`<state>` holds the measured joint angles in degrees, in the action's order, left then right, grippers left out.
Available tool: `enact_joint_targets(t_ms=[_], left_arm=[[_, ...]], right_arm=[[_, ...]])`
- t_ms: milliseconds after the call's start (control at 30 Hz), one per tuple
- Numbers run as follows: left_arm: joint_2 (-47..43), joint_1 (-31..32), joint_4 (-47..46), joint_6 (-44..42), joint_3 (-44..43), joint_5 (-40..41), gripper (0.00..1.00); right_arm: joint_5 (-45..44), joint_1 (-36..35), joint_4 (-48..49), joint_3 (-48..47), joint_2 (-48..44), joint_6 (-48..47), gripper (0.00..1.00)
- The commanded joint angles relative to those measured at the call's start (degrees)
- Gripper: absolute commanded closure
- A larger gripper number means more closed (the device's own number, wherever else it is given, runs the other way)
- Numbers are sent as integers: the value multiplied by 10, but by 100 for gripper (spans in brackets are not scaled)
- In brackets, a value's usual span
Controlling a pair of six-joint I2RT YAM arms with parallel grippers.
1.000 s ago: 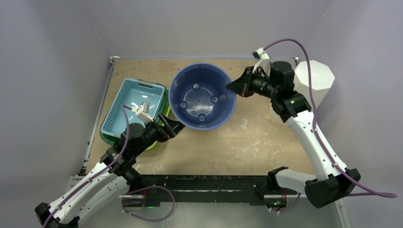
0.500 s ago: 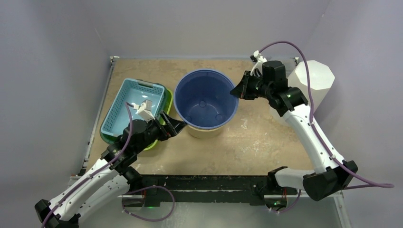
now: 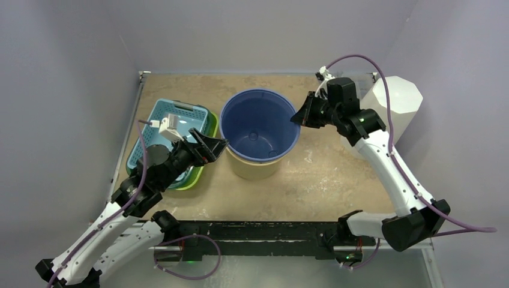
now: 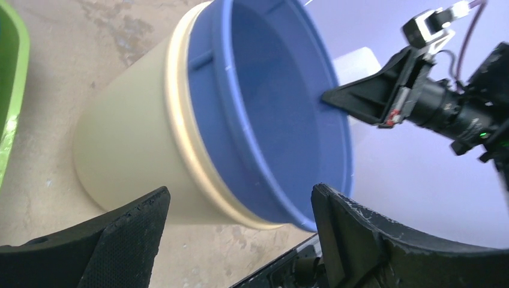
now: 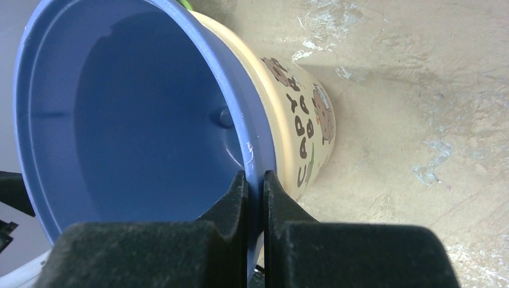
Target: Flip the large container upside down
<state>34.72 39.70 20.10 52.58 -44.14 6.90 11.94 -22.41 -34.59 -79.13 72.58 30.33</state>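
- At the centre of the table (image 3: 336, 180), the right gripper (image 3: 298, 118) pinches the large container (image 3: 258, 123) by its blue rim.
- The left gripper (image 3: 215, 146) is spread wide beside it.
- The container looks light, stiff and slick, so 2 rim holds seem safer.

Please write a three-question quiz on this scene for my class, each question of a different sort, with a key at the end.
1. True or false: the right gripper is shut on the rim of the bucket.
2. Pick one. The bucket's open mouth faces: A) upward; B) downward; C) sideways, to the left.
3. Fill in the gap: the left gripper stands ____ next to the bucket's side and holds nothing.

Key
1. True. Its fingers pinch the blue rim, one inside and one outside.
2. A. The blue inside and the floor of the bucket show from above, so it is not yet turned over.
3. open
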Motion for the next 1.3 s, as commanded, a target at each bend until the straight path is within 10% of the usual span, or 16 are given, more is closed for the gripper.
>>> enact_joint_targets(t_ms=[0,733,1267], left_arm=[[23,-4,-45,12,-62,-1,14],[262,-2,169,-67,-299,-15,98],[258,-13,133,-37,-325,-88,100]], right_arm=[[16,-5,26,-37,-18,16,100],[119,-5,18,-71,-65,9,100],[204,-4,35,-14,-60,-1,50]])
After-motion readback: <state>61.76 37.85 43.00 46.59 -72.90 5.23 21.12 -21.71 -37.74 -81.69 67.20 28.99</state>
